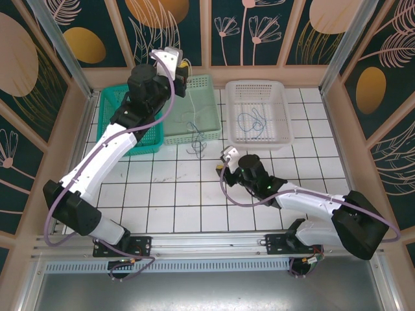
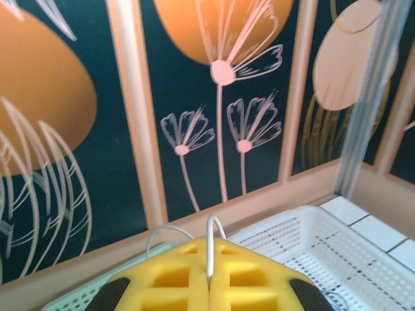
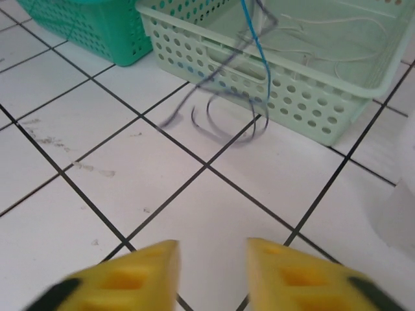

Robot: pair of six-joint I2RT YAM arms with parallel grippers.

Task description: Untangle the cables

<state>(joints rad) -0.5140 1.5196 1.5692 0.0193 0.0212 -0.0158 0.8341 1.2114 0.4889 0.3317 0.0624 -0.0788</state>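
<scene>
My left gripper [image 1: 179, 67] is raised over the pale green basket [image 1: 211, 116]. Its yellow pads [image 2: 240, 278] are shut on a thin white cable [image 2: 210, 243] that loops up between them. From that height the white cable hangs down; lower, near the basket's front edge, are a blue strand [image 3: 257, 55] and dark strands, ending in dark loops [image 3: 224, 123] on the tile in front of the basket [image 1: 194, 141]. More pale cable [image 3: 337, 45] lies inside the pale green basket [image 3: 305, 103]. My right gripper [image 1: 224, 163] sits low over the tiles, a short way short of the dark loops. In the right wrist view it [image 3: 211, 253] is open with nothing between its fingers [image 3: 155, 275].
A white basket [image 1: 280, 91] at the back right holds a loose blue cable [image 1: 249, 121]. A teal basket [image 1: 113, 103] stands at the back left, next to the pale green one. Patterned walls close in the tiled floor [image 1: 168, 194] on three sides.
</scene>
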